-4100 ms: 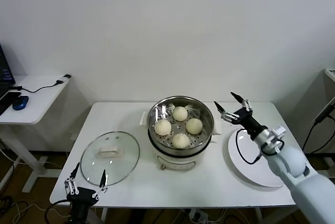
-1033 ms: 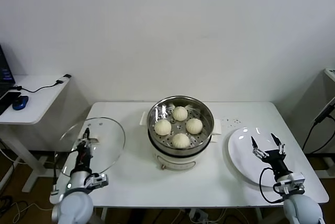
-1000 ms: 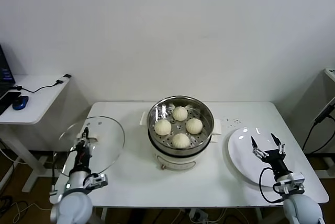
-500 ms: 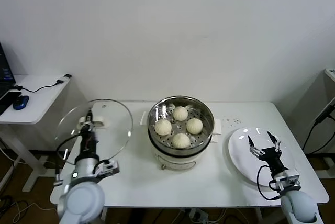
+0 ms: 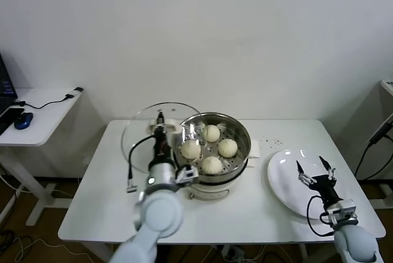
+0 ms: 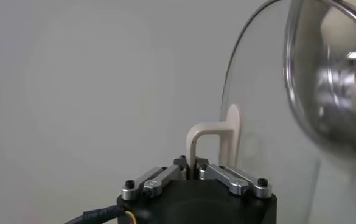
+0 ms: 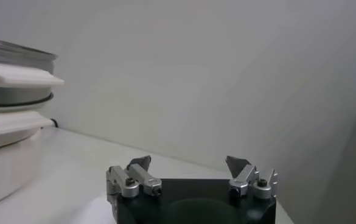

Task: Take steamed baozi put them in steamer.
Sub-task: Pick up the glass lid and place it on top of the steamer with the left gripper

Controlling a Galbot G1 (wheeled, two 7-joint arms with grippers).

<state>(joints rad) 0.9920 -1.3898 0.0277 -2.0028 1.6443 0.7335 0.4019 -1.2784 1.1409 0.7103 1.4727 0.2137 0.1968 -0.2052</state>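
Four steamed baozi (image 5: 210, 149) already sit in steamer (image 5: 212, 129), frame centre. Left claw (image 5: 159, 129) pinches handle of glass lid (image 5: 140, 129), held roughly level just left of rim. Advice: keep lid level, centre over rim, lower gently. Right claw (image 5: 315, 173) spread, idle over white plate (image 5: 287, 168), lower right of tabletop (image 5: 110, 201).

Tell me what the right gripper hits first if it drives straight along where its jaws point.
Probably nothing near: the open right gripper points past the steamer toward the bare wall; depth is unclear.

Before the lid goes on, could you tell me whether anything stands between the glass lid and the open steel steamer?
Nothing visible does. The left gripper holds the round glass lid roughly level by its white handle beside the shiny steel steamer, whose open top shows only four off-white baozi.
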